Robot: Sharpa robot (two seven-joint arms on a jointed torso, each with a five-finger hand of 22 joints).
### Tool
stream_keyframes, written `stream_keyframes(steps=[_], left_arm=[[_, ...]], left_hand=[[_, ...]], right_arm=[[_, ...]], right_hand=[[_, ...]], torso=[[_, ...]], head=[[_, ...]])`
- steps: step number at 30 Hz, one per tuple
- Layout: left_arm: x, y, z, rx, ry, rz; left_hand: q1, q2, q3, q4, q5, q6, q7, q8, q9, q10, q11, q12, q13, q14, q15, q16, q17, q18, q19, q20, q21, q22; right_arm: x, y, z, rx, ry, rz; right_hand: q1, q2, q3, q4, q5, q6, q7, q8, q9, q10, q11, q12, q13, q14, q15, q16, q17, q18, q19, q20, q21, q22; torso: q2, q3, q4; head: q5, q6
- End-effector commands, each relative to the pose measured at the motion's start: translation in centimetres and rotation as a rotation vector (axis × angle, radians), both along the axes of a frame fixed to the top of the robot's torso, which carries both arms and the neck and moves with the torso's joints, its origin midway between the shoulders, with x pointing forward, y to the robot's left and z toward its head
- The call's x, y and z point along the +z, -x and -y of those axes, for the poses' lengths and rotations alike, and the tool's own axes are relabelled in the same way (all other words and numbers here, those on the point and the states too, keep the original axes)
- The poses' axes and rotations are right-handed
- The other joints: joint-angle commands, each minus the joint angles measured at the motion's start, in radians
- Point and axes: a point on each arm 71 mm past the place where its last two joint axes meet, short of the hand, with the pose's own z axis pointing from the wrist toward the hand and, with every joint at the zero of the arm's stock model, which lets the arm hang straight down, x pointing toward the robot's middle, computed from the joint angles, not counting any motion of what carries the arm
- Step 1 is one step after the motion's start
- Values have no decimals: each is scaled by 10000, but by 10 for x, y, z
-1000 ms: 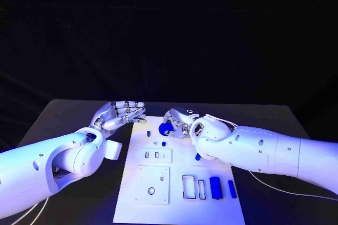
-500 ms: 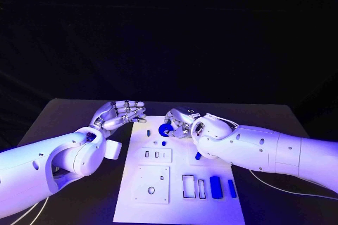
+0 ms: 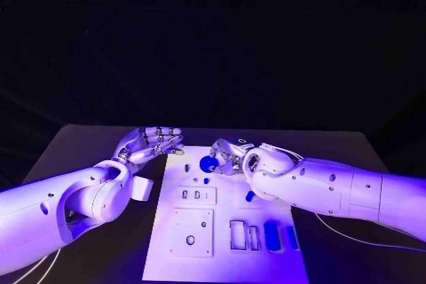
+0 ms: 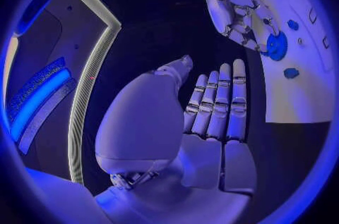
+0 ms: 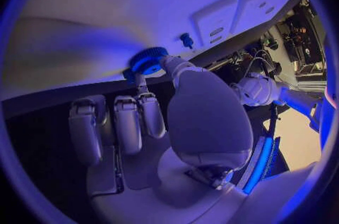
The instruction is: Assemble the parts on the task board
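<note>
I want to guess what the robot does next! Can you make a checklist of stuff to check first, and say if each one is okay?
1. Right hand holds the round blue toothed gear part between its fingers: ok.
2. Gear is at the white task board plate: ok.
3. Gear fully seated on the board: cannot tell.
4. Left hand holds nothing and stays off the board: ok.
5. Small blue peg part stands apart from the gear: ok.
</note>
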Motion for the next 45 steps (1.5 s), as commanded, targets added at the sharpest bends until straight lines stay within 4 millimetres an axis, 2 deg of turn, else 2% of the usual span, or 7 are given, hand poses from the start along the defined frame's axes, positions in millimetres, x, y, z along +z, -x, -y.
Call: stream_keyframes(steps=[1,7,15,26,30,37,45], left_arm=[[1,1,2,-184,57,69],[1,0,0,-122,32,68],[1,-1,-2,-72,11,66],[0,-1,0,-150,41,62],[0,-1,1,-169,47,60],[0,-2,1,-174,47,53],[-1,-2,0,-158,38,49]], left_hand=[[-115,3,35,-12,-53,-93,293,1,15,12,45,-46,-14,-58,20,-63,9,46,-69,14,43,9],[-115,3,35,-12,-53,-93,293,1,15,12,45,-46,-14,-58,20,-63,9,46,-69,14,43,9],[-123,3,37,-15,-52,-104,297,-3,14,1,50,-55,-15,-64,23,-67,15,46,-84,17,51,15],[-130,4,39,-20,-52,-113,299,-6,15,-8,53,-64,-16,-71,27,-71,23,45,-100,20,61,21],[-130,4,39,-20,-52,-113,299,-6,15,-8,53,-64,-16,-71,27,-71,23,45,-100,20,61,21],[-130,4,39,-20,-52,-113,299,-6,15,-8,53,-64,-16,-71,27,-71,23,45,-100,20,61,21],[-130,4,39,-20,-52,-113,299,-6,15,-8,53,-64,-16,-71,27,-71,23,45,-100,20,61,21]], right_arm=[[2,1,4,17,-203,157],[11,8,20,-107,-1121,754],[24,19,57,-346,-1368,-105],[23,27,127,-580,-1540,-1421],[24,27,150,-712,-1643,-1280],[22,24,177,-1042,-1610,-1185],[14,21,194,-1361,-1500,-1337]], right_hand=[[-110,28,-33,48,72,89,10,-2,6,73,8,33,1364,829,32,41,1730,-143,1029,46,53,2627],[-83,-8,-47,5,66,69,7,-30,4,126,2,91,1422,835,22,51,1756,-143,1029,36,53,2627],[13,-72,-135,-81,-103,-29,36,-118,-13,101,25,62,1395,839,37,59,1776,-143,1029,38,53,2627],[979,-135,13,-794,-741,30,71,-240,12,103,50,69,1424,866,65,106,1919,-143,1029,65,53,2627],[1079,-197,-13,-894,-830,-1,83,-281,5,127,62,96,1453,886,75,136,2009,-143,1029,72,53,2627],[1120,-234,-55,-938,-866,-40,93,-315,-3,104,72,72,1430,887,83,138,2016,-143,1029,78,53,2627],[1126,-238,-59,-944,-869,-43,94,-318,-3,107,73,75,1433,889,84,141,2026,-143,1029,79,53,2627]], torso=[[-3,4,12],[-18,23,-36],[-52,55,-109],[-88,188,-184],[-92,160,-168],[-88,149,-165],[-86,137,-166]], head=[[4,34],[51,58],[-63,122],[-131,103],[-172,84],[-210,57],[-206,-2]])
